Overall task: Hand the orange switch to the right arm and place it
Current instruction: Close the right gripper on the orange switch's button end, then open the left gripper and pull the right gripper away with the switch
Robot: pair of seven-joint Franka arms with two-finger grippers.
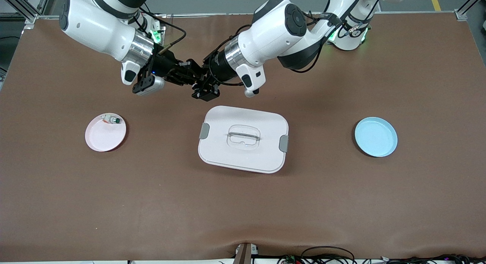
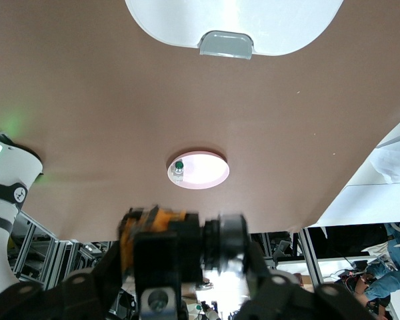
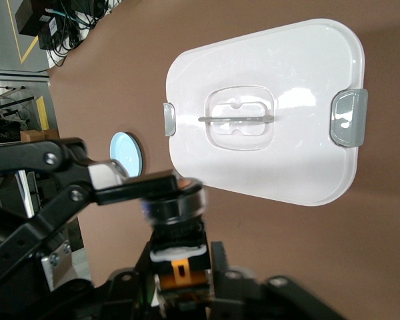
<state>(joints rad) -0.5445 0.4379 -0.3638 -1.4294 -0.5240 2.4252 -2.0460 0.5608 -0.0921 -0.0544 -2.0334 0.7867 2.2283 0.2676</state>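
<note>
sitting in right claw [image 1: 186, 75]: orange switch [image 3: 180, 272]

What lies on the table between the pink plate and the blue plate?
The white lidded box lies between the pink plate and the blue plate; front view.

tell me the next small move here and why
Probably: the left gripper finishes opening and backs away. The two grippers meet in the air above the table, and the right gripper looks shut on the orange switch in the right wrist view, so the handover seems made. The pink plate already holds a green-capped button.
</note>
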